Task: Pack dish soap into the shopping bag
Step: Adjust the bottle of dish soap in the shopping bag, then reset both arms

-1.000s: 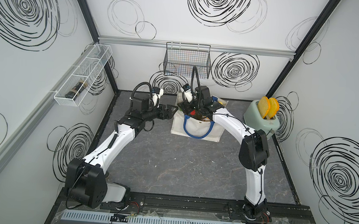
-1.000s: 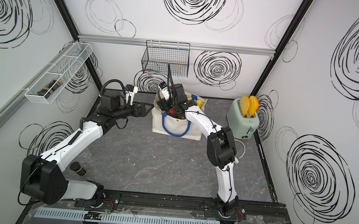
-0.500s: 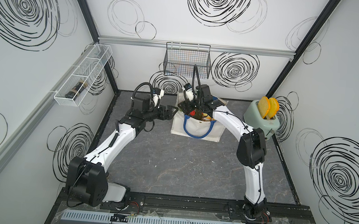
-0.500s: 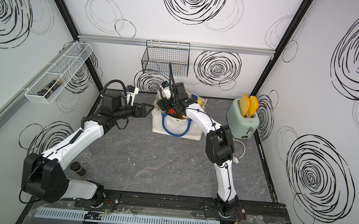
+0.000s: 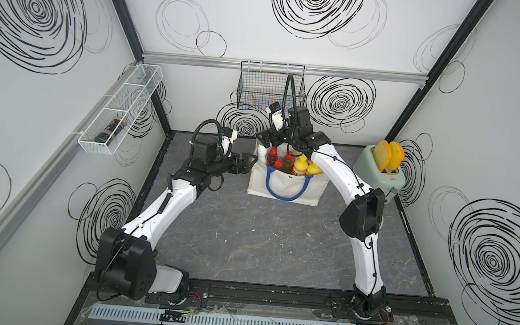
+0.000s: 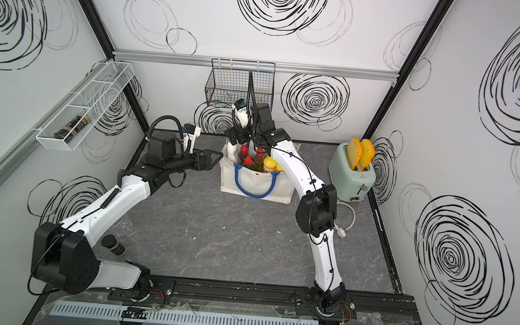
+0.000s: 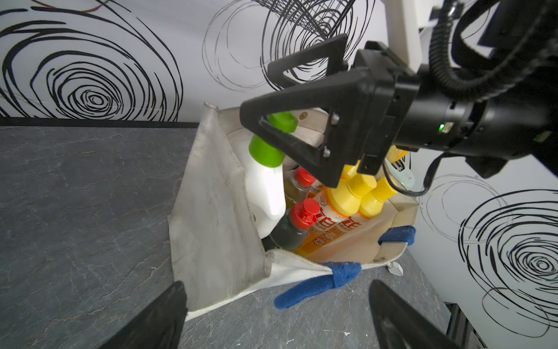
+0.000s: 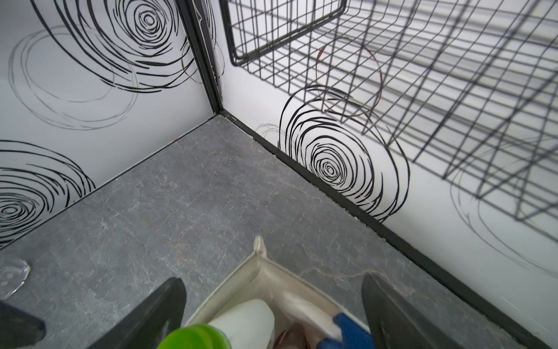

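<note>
The off-white shopping bag (image 5: 285, 185) (image 6: 258, 184) with blue rope handles stands open at the back of the floor. Dish soap bottles stand packed inside. They include a white one with a green cap (image 7: 265, 181) (image 8: 241, 321), a dark green red-capped one (image 7: 290, 229) and orange ones with yellow caps (image 7: 347, 196) (image 5: 300, 166). My right gripper (image 5: 265, 139) (image 8: 273, 302) hangs open just above the white bottle, apart from it. My left gripper (image 5: 249, 162) (image 7: 274, 302) is open beside the bag's left side and holds nothing.
A mint toaster (image 5: 379, 177) with two toast slices sits right of the bag. A black wire basket (image 5: 270, 87) hangs on the back wall above the bag. A white wire shelf (image 5: 118, 118) holds a dark jar. Another dark jar (image 6: 113, 245) lies by the left arm's base.
The right gripper's jaws have spread wider and it has lifted a little above the bag, leaving the white bottle standing inside. The left arm has hardly moved.
</note>
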### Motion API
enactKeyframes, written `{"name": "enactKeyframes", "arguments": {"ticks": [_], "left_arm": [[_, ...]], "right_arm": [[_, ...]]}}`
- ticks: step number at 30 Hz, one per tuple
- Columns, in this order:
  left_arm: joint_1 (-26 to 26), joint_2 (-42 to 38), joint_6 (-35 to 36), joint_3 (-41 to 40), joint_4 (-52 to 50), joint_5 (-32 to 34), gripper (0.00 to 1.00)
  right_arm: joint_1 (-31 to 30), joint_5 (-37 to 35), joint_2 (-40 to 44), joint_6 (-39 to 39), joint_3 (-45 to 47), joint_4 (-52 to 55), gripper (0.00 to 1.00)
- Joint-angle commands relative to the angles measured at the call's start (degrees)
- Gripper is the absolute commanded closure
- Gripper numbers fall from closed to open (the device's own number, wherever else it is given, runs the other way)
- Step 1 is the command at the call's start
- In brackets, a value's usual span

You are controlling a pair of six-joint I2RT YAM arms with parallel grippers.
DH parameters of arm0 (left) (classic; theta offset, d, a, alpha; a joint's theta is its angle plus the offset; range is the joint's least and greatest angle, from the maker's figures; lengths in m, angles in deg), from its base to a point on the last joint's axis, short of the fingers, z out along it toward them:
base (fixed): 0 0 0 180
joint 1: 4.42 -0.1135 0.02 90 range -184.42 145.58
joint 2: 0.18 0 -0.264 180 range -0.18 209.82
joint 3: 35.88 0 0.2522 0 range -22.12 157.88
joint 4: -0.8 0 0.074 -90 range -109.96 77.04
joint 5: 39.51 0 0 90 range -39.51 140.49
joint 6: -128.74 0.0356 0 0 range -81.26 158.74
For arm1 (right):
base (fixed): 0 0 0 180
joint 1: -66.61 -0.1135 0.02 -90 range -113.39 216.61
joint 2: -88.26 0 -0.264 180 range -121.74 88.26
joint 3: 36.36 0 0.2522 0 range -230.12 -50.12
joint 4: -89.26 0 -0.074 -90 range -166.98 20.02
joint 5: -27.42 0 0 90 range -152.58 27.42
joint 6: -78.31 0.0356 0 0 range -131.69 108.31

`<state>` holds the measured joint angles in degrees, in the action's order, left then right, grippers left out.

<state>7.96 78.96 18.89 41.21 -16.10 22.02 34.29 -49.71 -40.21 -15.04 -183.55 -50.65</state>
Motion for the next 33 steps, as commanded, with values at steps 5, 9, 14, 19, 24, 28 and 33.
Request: {"name": "enactKeyframes", "arguments": {"ticks": [5, 9, 14, 19, 24, 28, 33], "left_arm": [[0.3, 1.0, 0.9, 2.1, 1.4, 0.0, 0.04], [0.9, 1.1, 1.6, 2.0, 1.4, 0.6, 0.04], [2.1, 1.6, 3.7, 2.6, -0.6, 3.2, 0.04], [2.1, 1.9, 4.0, 3.0, -1.4, 3.8, 0.04], [2.1, 1.7, 3.8, 3.1, -1.2, 3.3, 0.04], [2.1, 1.7, 3.8, 3.2, -1.4, 3.3, 0.04], [1.5, 1.7, 3.8, 3.3, -1.5, 3.2, 0.04]], "right_arm": [[0.5, 0.0, -4.3, 0.9, -7.3, 13.1, 0.0], [1.1, 3.6, -1.0, 3.5, 0.3, 6.4, 0.0], [1.4, 10.0, 2.4, 4.5, 4.0, -0.5, 0.08], [1.0, 12.7, 5.0, 3.7, 5.2, 3.0, 0.47], [0.9, 9.3, 6.4, 3.3, 8.9, 5.2, 0.52], [0.9, 8.4, 6.6, 2.8, 9.8, 4.7, 0.42], [0.9, 8.5, 8.2, 2.6, 10.0, 2.7, 0.28]]}}
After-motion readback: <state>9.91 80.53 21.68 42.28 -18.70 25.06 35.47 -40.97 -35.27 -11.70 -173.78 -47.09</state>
